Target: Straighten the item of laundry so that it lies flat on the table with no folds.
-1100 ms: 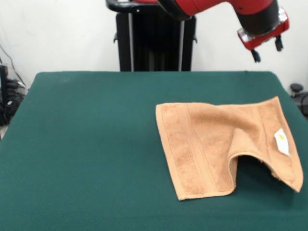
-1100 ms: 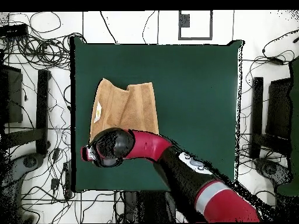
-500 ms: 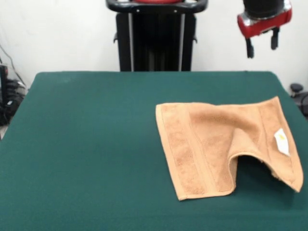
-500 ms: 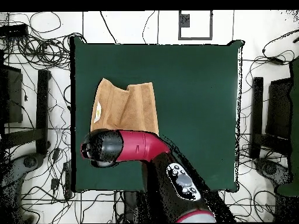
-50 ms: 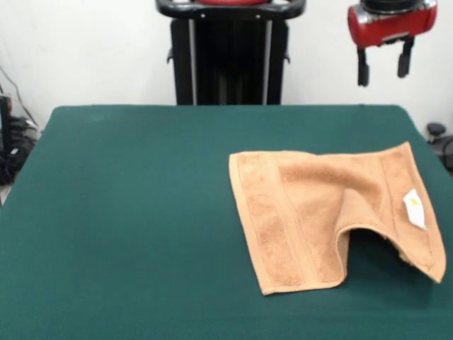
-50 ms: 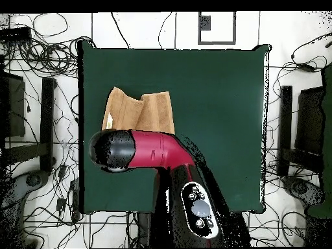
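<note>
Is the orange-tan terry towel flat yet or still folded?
Still folded. The orange-tan terry towel has its label-side corner buckled over, leaving a notch along its near edge on the dark green felt table. Gripper hangs above, fingers open, empty.

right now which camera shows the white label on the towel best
The front view: the label sits in plain sight near the raised right edge of the towel. In the overhead view it is only a pale speck, and the arm covers part of the towel.
</note>
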Available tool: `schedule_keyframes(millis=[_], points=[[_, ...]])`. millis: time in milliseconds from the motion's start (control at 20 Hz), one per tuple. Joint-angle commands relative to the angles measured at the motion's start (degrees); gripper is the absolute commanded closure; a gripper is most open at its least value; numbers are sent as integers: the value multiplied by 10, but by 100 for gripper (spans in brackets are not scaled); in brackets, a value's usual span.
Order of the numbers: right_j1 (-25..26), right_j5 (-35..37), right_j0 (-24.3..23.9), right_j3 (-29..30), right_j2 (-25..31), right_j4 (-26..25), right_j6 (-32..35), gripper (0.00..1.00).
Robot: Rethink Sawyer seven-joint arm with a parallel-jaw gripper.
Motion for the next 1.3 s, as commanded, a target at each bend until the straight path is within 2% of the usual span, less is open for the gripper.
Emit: schedule_keyframes(millis=[50,250,550,1300], points=[[38,78,25,-115,-56,-3,184,0],[58,79,13,-151,-58,-19,146,0],[79,67,-19,-161,-55,-38,83,0],[73,57,-27,-145,-58,-68,73,0]])
